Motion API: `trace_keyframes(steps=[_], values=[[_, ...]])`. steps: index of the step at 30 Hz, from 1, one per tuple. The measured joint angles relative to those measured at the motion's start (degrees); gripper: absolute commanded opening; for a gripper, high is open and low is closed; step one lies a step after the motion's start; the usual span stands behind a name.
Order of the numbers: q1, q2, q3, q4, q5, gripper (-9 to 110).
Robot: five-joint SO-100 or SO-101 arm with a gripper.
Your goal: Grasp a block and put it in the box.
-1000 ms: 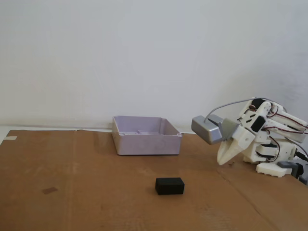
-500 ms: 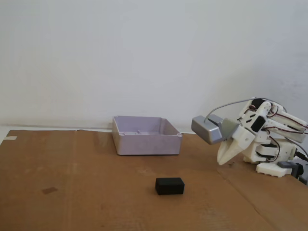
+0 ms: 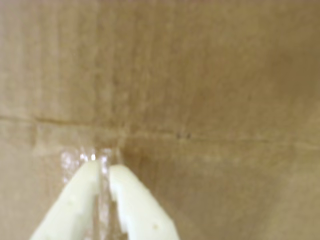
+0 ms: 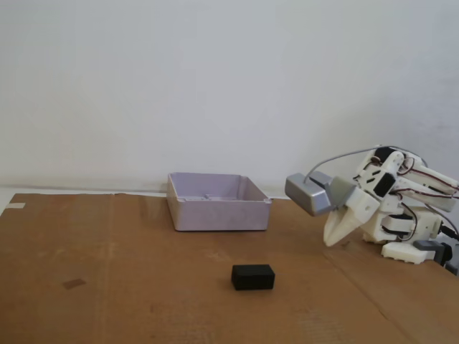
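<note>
Black block is seen in front of the box; the empty gripper is closed, right of the box.

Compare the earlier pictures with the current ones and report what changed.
Nothing has visibly changed. In the fixed view the gripper is still folded back near the arm's base with its tips just above the cardboard, jaws shut and empty as the wrist view also shows. The block lies where it was, in front of the box, untouched.
</note>
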Motion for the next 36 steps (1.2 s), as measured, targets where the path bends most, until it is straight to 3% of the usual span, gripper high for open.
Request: trace_keyframes(steps=[18,36], values=[[0.09,-18.02,-2.99,-21.71,0.00,0],[-3.60,-46.76,-26.28,-31.99,0.09,0]])
